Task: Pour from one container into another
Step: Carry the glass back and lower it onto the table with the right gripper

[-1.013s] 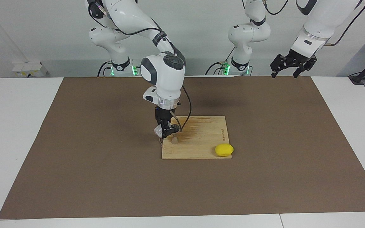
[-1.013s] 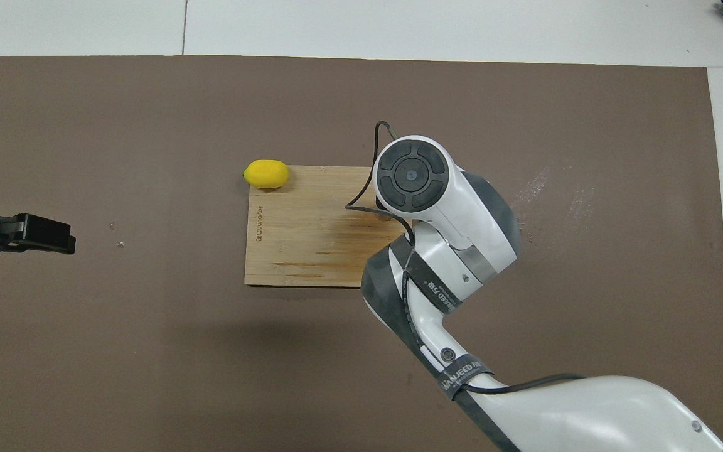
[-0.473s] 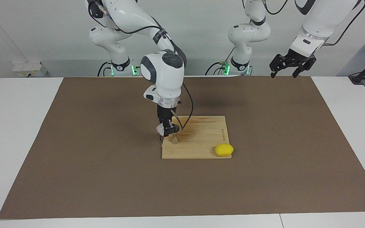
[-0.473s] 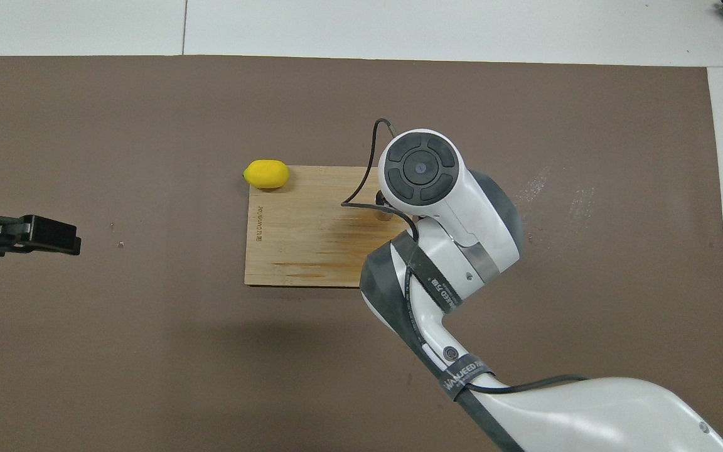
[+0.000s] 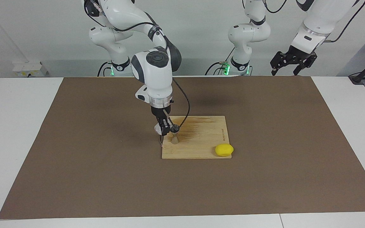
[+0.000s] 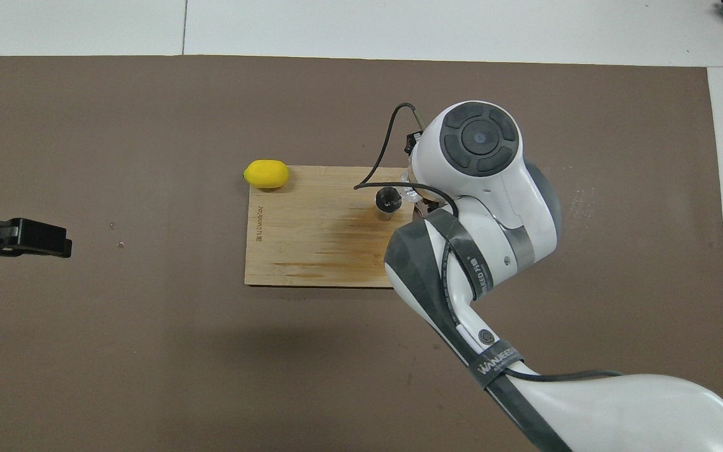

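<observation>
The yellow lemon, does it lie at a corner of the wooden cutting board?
Yes, the lemon rests at the cutting board's corner toward the left arm's end, farther from the robots.

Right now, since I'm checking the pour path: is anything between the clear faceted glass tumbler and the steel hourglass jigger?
Nothing visible. The right gripper holds the clear faceted glass tumbler tilted right beside the steel hourglass jigger on the wooden board; the yellow lemon sits at the board's corner.

lemon point(image 5: 224, 149) blocking board point(image 5: 201, 139) corner, mat point(image 5: 106, 177) open
</observation>
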`<state>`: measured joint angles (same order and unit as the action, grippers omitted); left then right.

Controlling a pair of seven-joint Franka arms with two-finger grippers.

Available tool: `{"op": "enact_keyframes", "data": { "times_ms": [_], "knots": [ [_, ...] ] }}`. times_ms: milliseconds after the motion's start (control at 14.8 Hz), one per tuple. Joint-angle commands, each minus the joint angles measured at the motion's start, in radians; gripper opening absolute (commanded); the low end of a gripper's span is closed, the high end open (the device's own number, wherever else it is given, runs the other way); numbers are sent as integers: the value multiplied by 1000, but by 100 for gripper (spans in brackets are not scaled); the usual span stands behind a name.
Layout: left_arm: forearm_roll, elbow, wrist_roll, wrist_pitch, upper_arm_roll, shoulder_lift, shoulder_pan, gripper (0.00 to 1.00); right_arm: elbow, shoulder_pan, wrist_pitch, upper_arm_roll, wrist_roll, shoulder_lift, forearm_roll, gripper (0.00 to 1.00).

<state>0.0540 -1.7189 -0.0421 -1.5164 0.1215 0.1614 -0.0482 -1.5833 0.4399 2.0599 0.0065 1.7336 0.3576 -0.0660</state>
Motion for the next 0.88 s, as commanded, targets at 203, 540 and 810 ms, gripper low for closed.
{"op": "enact_keyframes", "data": {
  "times_ms": [203,540,810],
  "knots": [
    [-2,-22,-9,7,-2,27,1,100,-13,-122,-24,12,-150,-11,202,4],
    [-2,-24,-9,8,-2,27,-1,100,-108,-289,-14,12,-377,-41,434,4],
    [-2,-22,-9,8,-2,27,-1,100,-255,-427,12,10,-627,-71,647,2]
  ]
}}
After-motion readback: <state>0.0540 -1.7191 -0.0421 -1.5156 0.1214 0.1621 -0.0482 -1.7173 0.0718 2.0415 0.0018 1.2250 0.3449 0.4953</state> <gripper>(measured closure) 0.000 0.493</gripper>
